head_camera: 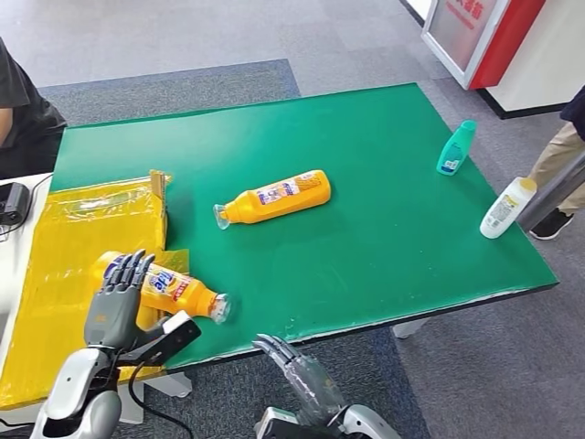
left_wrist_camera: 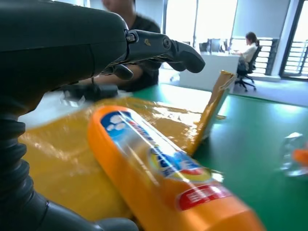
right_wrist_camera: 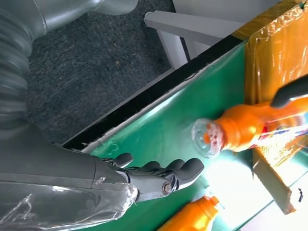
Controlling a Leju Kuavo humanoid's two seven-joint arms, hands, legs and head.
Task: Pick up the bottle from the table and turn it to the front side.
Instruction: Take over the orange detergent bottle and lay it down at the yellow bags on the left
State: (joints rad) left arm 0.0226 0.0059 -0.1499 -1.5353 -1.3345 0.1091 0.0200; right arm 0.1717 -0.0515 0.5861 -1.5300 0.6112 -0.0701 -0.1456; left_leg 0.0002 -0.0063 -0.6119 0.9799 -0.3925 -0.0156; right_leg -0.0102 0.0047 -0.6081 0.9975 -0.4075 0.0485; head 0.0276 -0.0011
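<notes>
An orange bottle [head_camera: 181, 291] with a clear cap lies on its side at the table's front left, its base on a yellow plastic-wrapped sheet [head_camera: 66, 247], its colourful label facing up. My left hand [head_camera: 116, 302] hovers at the bottle's [left_wrist_camera: 163, 178] base end, fingers [left_wrist_camera: 163, 48] spread above it and thumb low beside it, not closed on it. My right hand [head_camera: 298, 368] hovers just off the table's front edge, fingers [right_wrist_camera: 163, 173] straight and holding nothing, a short way from the bottle's cap [right_wrist_camera: 203, 138]. A second orange bottle [head_camera: 276, 197] lies mid-table.
The green table [head_camera: 387, 265] carries a teal bottle [head_camera: 457, 146] and a white bottle [head_camera: 507, 207] near its right edge. One person stands at the right [head_camera: 562, 155], another sits at the far left [head_camera: 21, 119]. A raised cardboard flap [head_camera: 158, 192] borders the yellow sheet.
</notes>
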